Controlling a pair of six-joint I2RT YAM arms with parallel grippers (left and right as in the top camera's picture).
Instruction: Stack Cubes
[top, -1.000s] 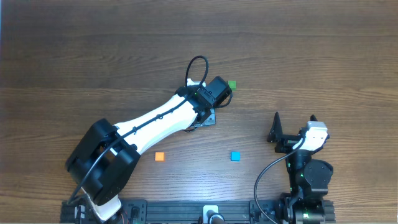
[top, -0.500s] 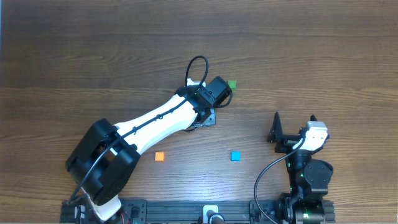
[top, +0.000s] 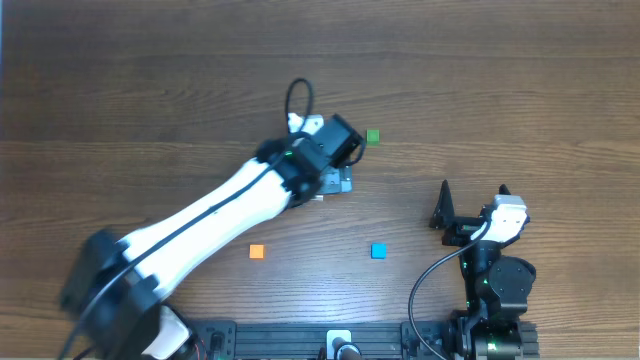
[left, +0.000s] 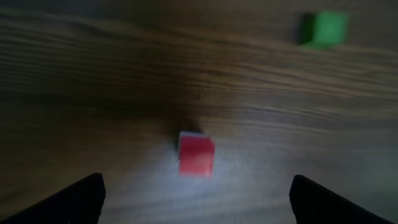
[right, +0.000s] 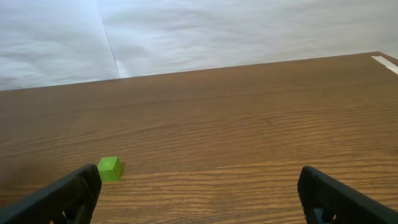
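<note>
Left end effector (left: 198, 186) released, jaws spread, above red cube (left: 196, 154), which seems to sit on a white cube between them. Green cube (left: 324, 28) lies well apart. Right end effector (right: 199, 186) released, empty, green cube ahead.

Left arm (top: 215, 212) straightened out; its gripper (left: 196, 186) shifted slightly upward
</note>
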